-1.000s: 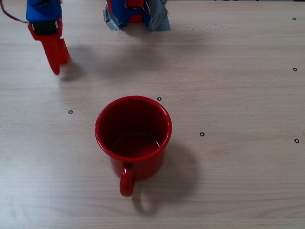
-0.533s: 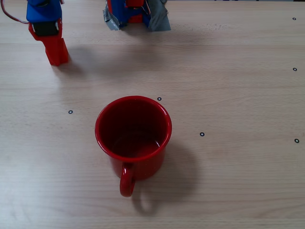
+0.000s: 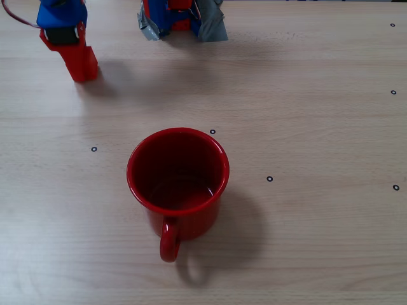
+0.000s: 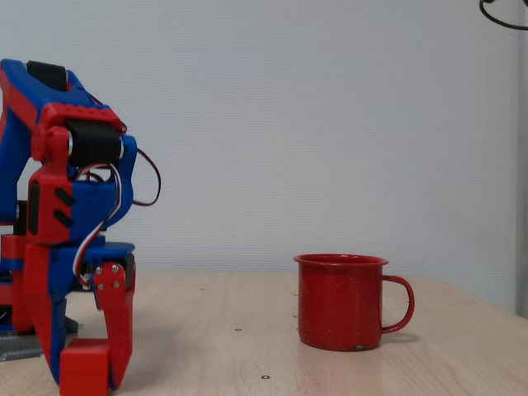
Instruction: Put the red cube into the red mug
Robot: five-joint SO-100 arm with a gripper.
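I see the desk (image 3: 318, 127) carrying the red mug (image 3: 178, 181) mid-surface, upright and empty, handle toward the near edge. At the far-left corner my gripper (image 4: 97, 363) has its jaws clamped on the red cube (image 4: 85, 369) resting on the desk; I should lift well above the rim before crossing.

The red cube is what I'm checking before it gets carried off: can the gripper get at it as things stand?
Probably yes: the gripper is down at the red cube, which sits between its fingers, and nothing stands in the way.

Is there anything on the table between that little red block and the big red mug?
No. In both fixed views the stretch from the red cube to the red mug is bare wood with small ring marks.
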